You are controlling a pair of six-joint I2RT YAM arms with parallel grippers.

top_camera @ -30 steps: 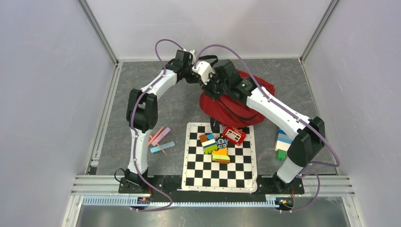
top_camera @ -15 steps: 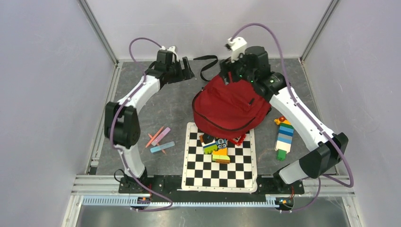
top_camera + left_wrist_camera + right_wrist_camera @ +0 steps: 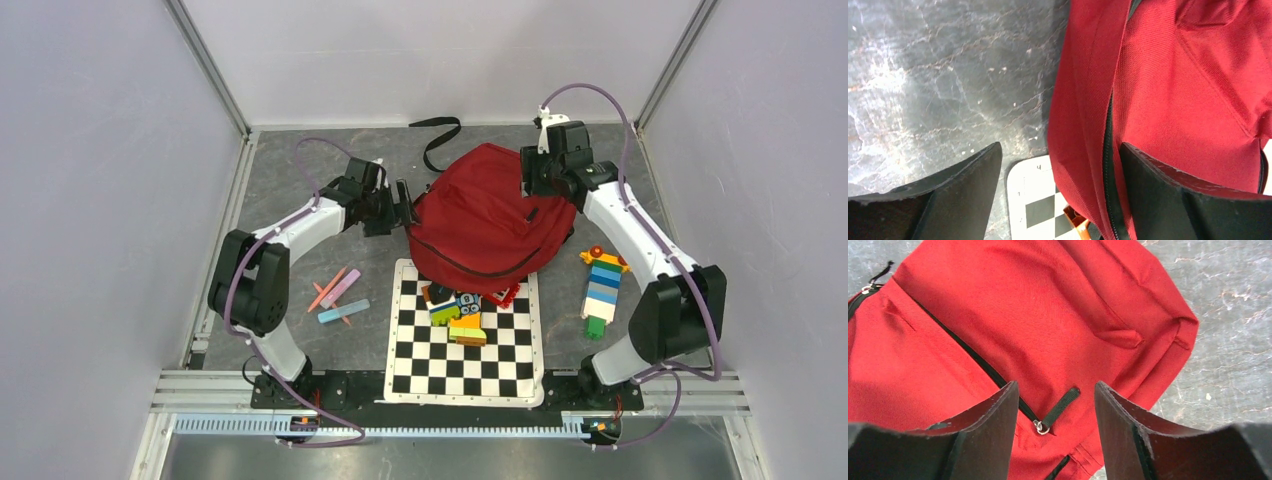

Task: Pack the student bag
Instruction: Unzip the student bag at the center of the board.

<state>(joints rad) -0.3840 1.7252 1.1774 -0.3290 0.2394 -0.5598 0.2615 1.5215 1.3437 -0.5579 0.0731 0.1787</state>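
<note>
The student bag [image 3: 485,220] was laid flat on the table, with its left edge and zipper framed between the widely parted fingers [image 3: 963,195] of the left gripper [image 3: 405,205]. The right gripper [image 3: 1054,410] was held open just above the bag, and a zipper pull [image 3: 1059,406] was seen between its 2 fingers. Nothing was gripped by either.

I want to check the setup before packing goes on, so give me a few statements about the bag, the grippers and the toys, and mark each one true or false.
1. The student bag overlaps the far edge of the checkered mat. True.
2. Both grippers are shut on the bag. False: the left gripper and the right gripper stand open, holding nothing.
3. The block tower lies on the mat. False: it lies on the table, right of the mat.
4. The coloured sticks lie left of the mat. True.
</note>
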